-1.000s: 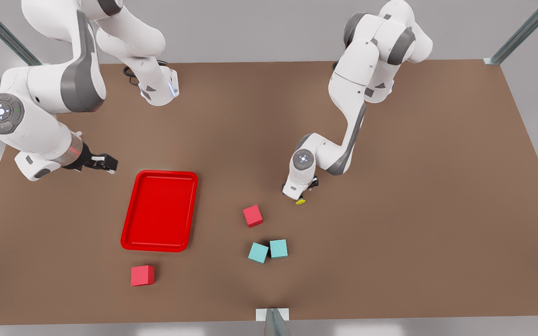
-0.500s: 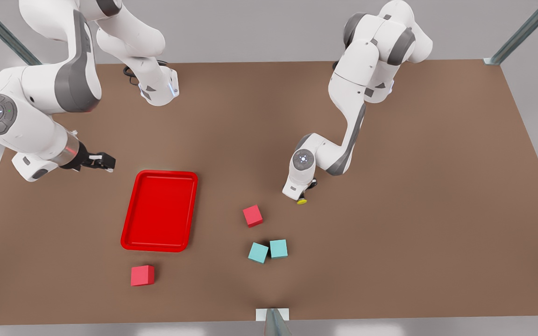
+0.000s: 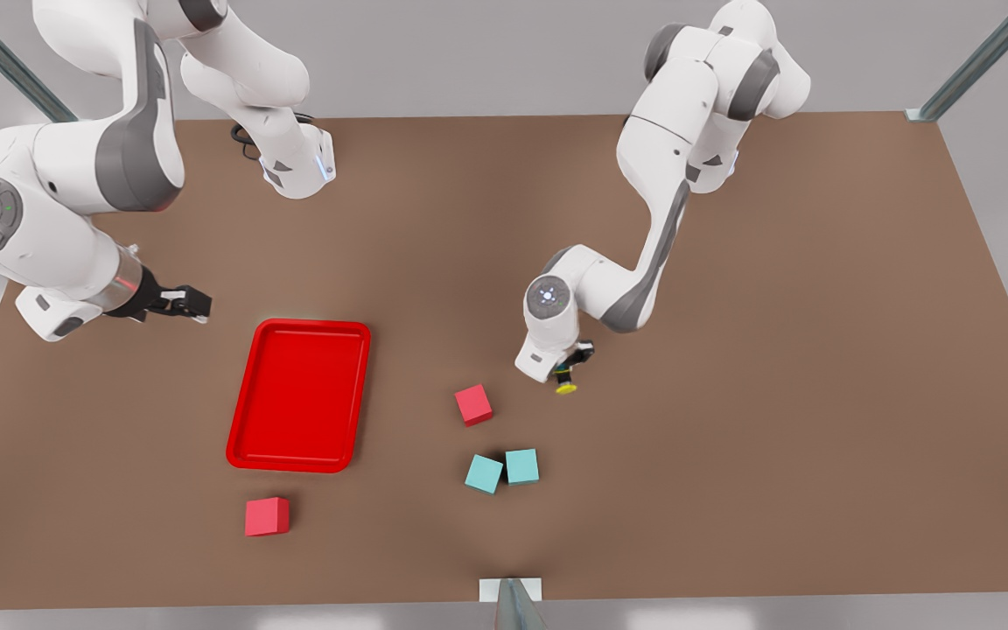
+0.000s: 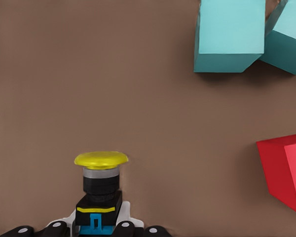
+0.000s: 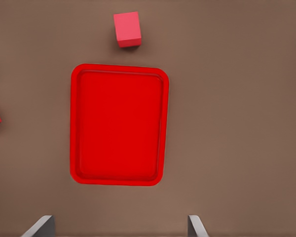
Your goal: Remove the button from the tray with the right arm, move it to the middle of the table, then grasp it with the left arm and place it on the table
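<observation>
The button (image 3: 566, 382), yellow cap and black body, sits at mid-table under the arm on the front view's right. In the left wrist view the button (image 4: 99, 182) has its base between my left gripper's (image 4: 96, 229) fingers, which are shut on it, with the cap pointing away from them. My left gripper (image 3: 574, 359) is just above it. The red tray (image 3: 298, 395) lies empty toward the front view's left, and the tray (image 5: 118, 123) appears again below my right wrist. My right gripper (image 3: 196, 304) hovers open beyond the tray's far left corner, holding nothing.
A red cube (image 3: 473, 405) and two touching teal cubes (image 3: 484, 473) (image 3: 521, 465) lie close to the button on the near side. Another red cube (image 3: 267, 516) sits in front of the tray. The brown table (image 3: 819, 394) is bare to the front view's right.
The left arm's wrist has swung toward the front view's left, exposing more of the button's black body. The right arm has drawn back slightly, away from the tray.
</observation>
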